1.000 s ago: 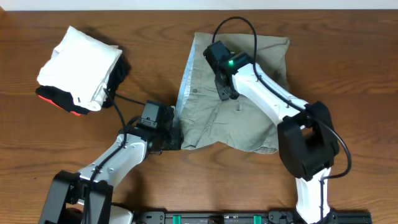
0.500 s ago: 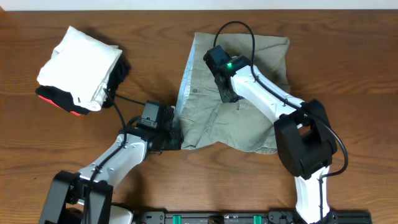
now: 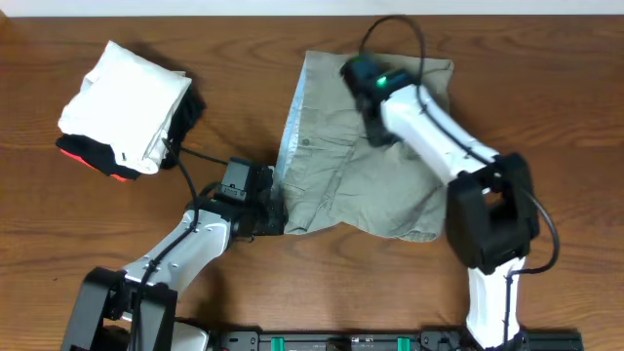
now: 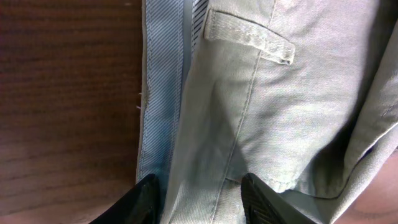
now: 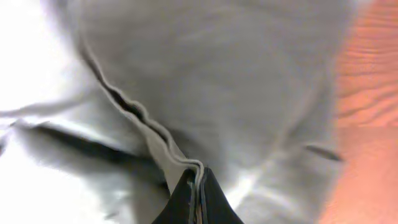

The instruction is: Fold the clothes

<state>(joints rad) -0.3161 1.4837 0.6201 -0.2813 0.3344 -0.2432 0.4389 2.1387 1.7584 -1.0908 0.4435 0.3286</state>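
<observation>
Moved: right gripper (image 5: pixel 196 183) has been carried across the trousers (image 3: pixel 331 185) toward their far right corner and has been shut meanwhile; the left arm has not been shifted.
Right gripper: closed, with a raised ridge of cloth pinched between its tips.
Left gripper (image 4: pixel 202 190): set at the trousers' near left corner, jaws apart with cloth between them; whether that cloth is clamped cannot be told.
Trousers: laid mid-counter in a bunched slab, striped waistband lining turned out along the left edge.
Progress: judged partway; the cloth seems doubled over already, but the edges are ragged and no compact fold has been made.
Pile (image 3: pixel 122 102): white garment folded over black and red ones, well apart at far left.
Counter (image 3: pixel 546 117): brown wood grain.
Room: only a pale strip is seen beyond the far edge.
</observation>
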